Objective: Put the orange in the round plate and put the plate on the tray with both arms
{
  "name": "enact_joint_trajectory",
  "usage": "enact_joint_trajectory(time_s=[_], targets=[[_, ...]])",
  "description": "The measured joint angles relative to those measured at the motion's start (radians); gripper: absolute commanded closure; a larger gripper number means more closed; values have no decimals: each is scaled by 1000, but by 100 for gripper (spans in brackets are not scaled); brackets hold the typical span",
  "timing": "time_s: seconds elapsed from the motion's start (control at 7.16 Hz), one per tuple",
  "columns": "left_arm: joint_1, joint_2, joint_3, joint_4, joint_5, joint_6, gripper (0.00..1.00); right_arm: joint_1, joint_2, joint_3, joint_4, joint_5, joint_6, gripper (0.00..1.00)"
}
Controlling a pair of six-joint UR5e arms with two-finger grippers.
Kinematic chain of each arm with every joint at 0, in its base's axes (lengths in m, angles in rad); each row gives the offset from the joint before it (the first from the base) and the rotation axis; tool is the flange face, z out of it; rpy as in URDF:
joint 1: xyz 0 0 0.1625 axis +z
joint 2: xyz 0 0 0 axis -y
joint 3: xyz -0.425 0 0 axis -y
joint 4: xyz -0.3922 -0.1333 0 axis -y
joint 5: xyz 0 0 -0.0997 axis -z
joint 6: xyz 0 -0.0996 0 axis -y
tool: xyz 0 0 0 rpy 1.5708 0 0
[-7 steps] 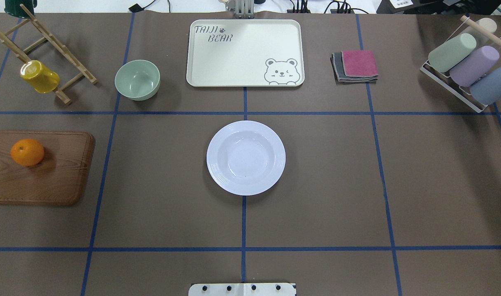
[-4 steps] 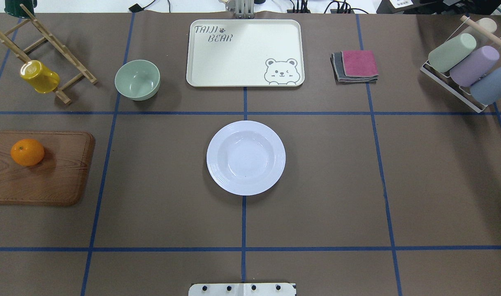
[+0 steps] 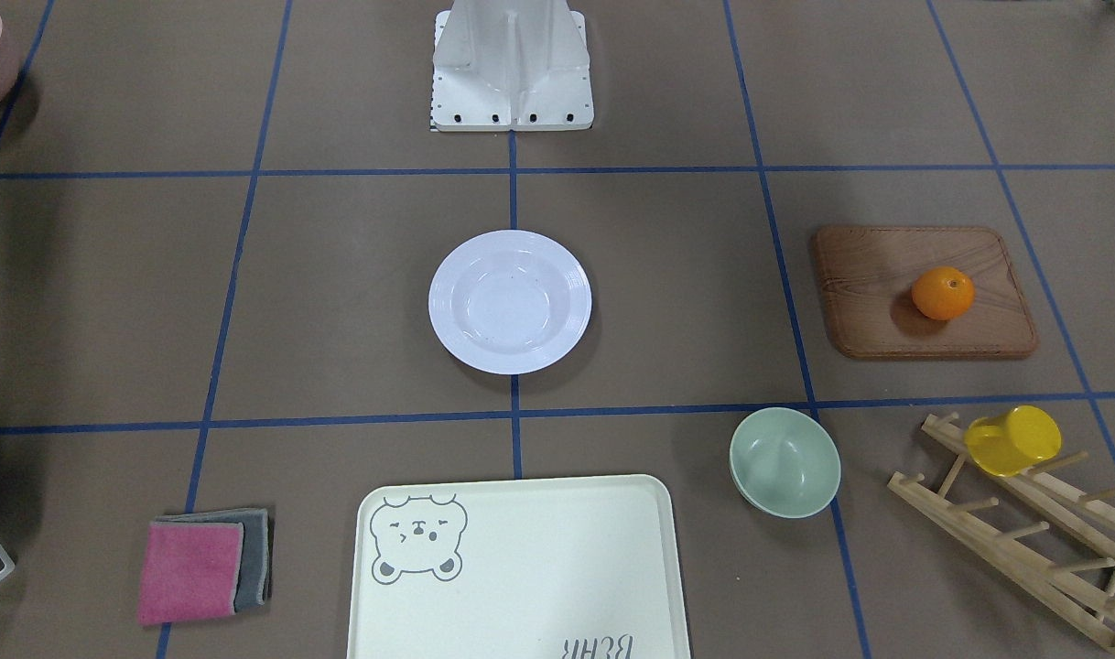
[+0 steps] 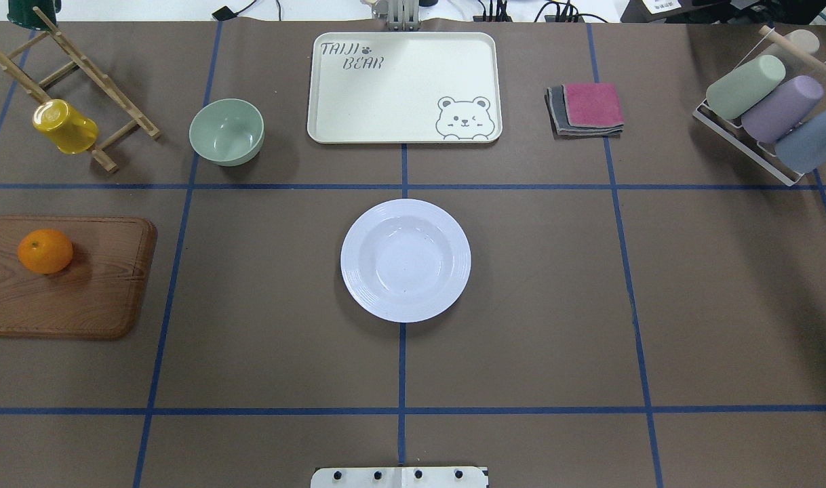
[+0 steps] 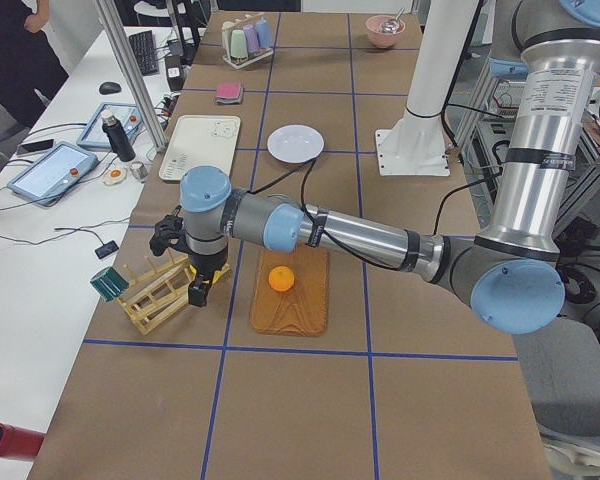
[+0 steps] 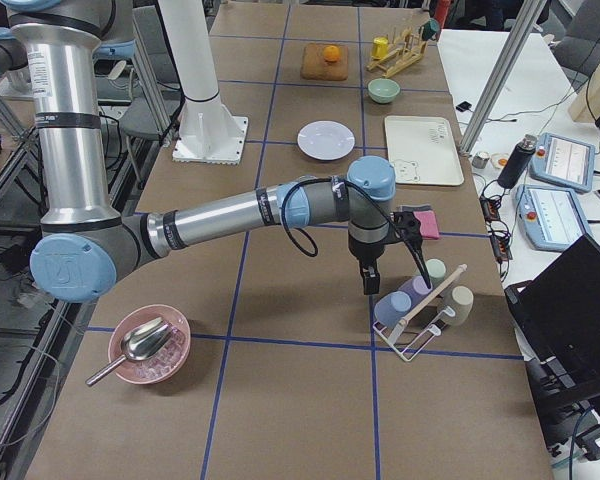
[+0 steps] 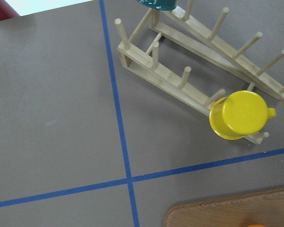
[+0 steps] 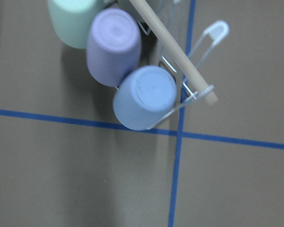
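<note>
The orange (image 4: 45,251) rests on a brown wooden board (image 4: 87,298) at the table's left side. The white round plate (image 4: 349,261) sits empty at the table's middle. The cream bear tray (image 4: 386,102) lies empty at the far edge, straight beyond the plate. My left gripper (image 5: 197,291) hangs above the table beside the wooden peg rack, left of the orange (image 5: 281,278); I cannot tell its state. My right gripper (image 6: 369,283) hangs by the cup rack at the far right, and I cannot tell whether it is open or shut. Neither gripper shows in the overhead or front views.
A pale green bowl (image 4: 203,146) stands left of the tray. A yellow cup (image 4: 65,126) hangs on the wooden peg rack (image 4: 108,85) at the back left. Folded pink and grey cloths (image 4: 589,107) lie right of the tray. A wire rack of pastel cups (image 4: 765,108) stands at the back right.
</note>
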Motion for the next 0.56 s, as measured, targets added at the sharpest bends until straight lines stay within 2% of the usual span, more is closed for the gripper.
enact_joint_trajectory(time_s=[0.28, 0.56], targets=[[6, 0, -9, -51, -61, -8, 1, -11, 5, 11, 69, 29, 16, 0], [59, 0, -24, -83, -62, -112, 0, -63, 5, 26, 111, 45, 128, 0]])
